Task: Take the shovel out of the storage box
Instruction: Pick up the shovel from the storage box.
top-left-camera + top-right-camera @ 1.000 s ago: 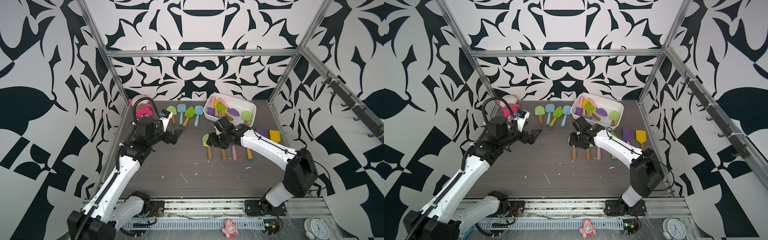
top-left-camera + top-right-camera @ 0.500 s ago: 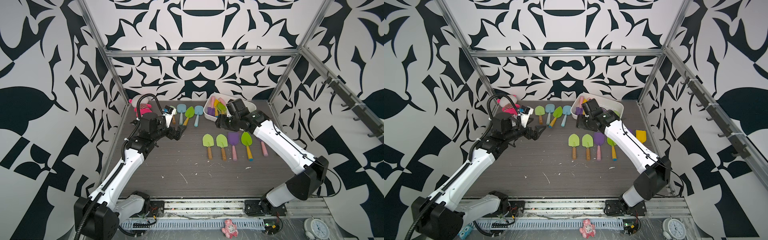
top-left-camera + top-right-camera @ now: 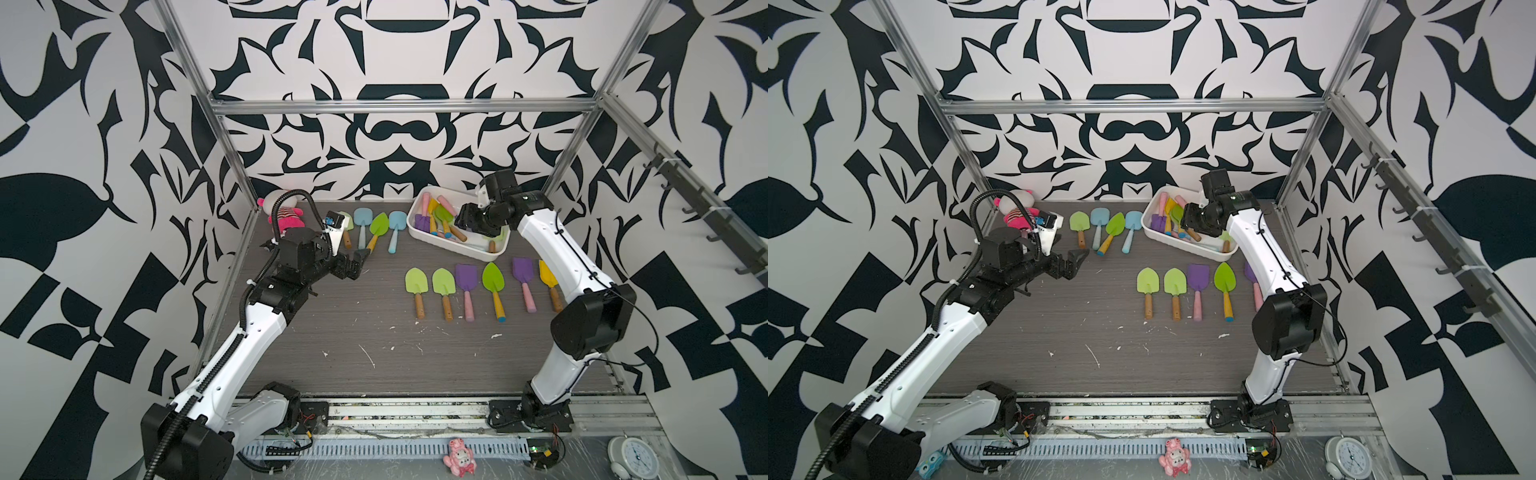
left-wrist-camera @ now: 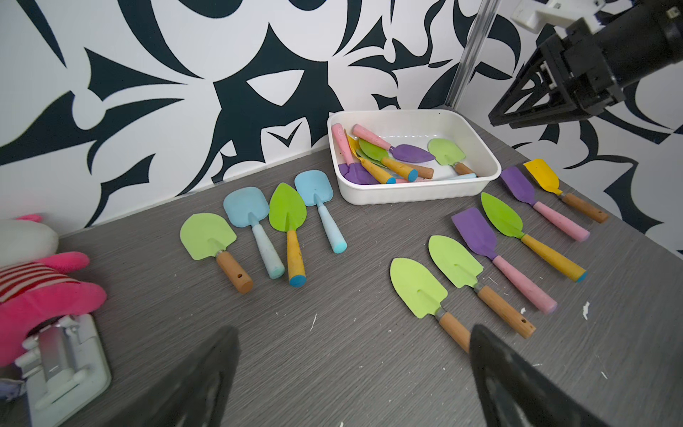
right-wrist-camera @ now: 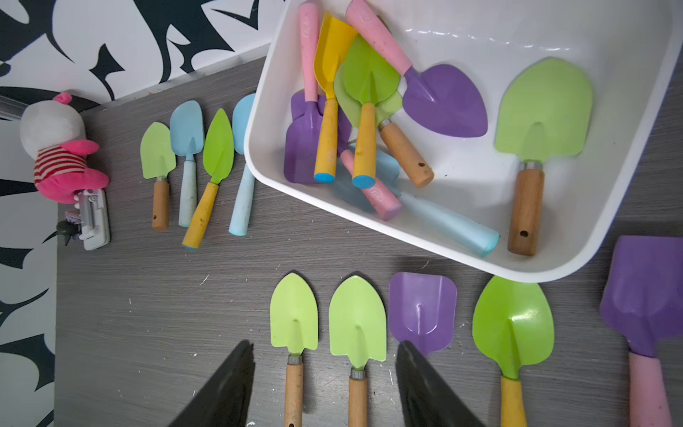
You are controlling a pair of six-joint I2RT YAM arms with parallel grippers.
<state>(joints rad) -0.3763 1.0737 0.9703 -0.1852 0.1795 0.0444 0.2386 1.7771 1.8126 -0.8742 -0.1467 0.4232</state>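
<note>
Now left hand (image 4: 353,329) and right hand (image 5: 325,345) gape empty; shallow white storage box (image 5: 480,48) holds jumbled shovels (image 5: 443,101).

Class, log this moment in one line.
right hand: open, empty, above white plastic storage box | left hand: open, empty | box holds coloured shovels

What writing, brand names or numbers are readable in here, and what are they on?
Nothing can be read for certain.
Pink shovel handle in the box: a small embossed mark, too blurred to read.
Clock face: numerals too small to read.
</note>
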